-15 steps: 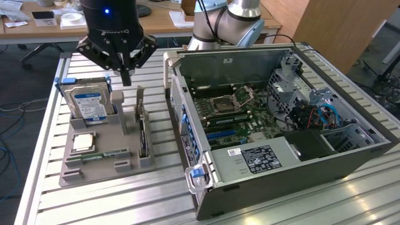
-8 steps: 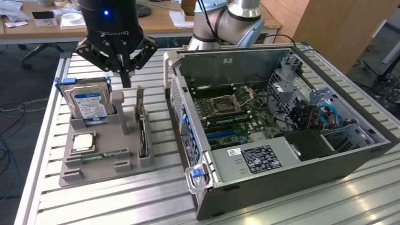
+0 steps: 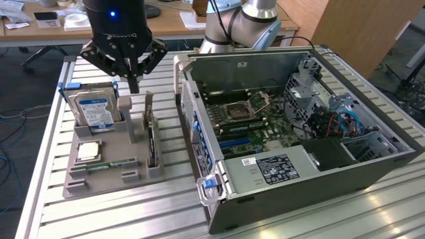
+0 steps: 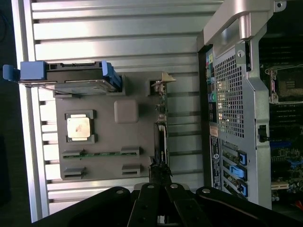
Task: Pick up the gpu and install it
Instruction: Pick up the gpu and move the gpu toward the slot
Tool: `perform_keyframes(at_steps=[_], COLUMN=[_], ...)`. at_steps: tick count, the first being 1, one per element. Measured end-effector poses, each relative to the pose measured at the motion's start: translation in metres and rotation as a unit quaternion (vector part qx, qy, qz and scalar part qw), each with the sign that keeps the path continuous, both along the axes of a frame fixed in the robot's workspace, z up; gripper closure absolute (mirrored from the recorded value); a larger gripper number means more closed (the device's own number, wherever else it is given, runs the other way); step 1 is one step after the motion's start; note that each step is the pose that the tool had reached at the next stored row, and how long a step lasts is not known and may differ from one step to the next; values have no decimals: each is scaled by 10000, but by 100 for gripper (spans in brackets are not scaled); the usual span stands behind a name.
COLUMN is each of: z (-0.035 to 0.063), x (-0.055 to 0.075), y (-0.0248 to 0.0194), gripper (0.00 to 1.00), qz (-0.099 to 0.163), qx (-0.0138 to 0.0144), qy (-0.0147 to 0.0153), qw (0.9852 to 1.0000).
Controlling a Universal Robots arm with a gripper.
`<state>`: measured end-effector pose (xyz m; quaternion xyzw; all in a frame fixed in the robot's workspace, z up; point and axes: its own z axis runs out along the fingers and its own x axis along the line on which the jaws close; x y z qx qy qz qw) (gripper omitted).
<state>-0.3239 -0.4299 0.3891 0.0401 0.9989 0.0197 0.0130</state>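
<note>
The gpu (image 3: 151, 133) stands on its long edge in a slot at the side of the grey holder (image 3: 116, 149) nearest the case. It is a thin dark card and appears edge-on in the wrist view (image 4: 161, 124). My gripper (image 3: 135, 87) hangs well above the holder's near half, a little to the exterior view's left of the card's top corner. Its fingers are shut together with nothing between them. In the wrist view the gripper (image 4: 158, 182) lines up over one end of the card. The open computer case (image 3: 371, 164) lies on its side to the exterior view's right, motherboard (image 3: 242, 117) exposed.
A silver hard drive (image 3: 93, 108) with a blue-white label stands in the holder's far left. A square processor (image 3: 88, 150) and a narrow green memory stick (image 3: 106, 164) lie in front of it. The slatted metal table (image 3: 119, 214) carries everything. Desks stand behind.
</note>
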Motion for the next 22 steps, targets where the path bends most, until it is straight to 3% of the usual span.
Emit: perform_keyframes(at_steps=[9, 12, 15, 16, 22], z=[0, 0, 0, 0, -9], x=[0, 0, 0, 0, -1], y=[0, 0, 0, 0, 0], gripper=[89, 71, 65, 58, 58], qz=[0, 0, 0, 0, 0], qx=[0, 0, 0, 0, 0], qy=[0, 0, 0, 0, 0], qw=[10000, 10000, 10000, 10000, 10000])
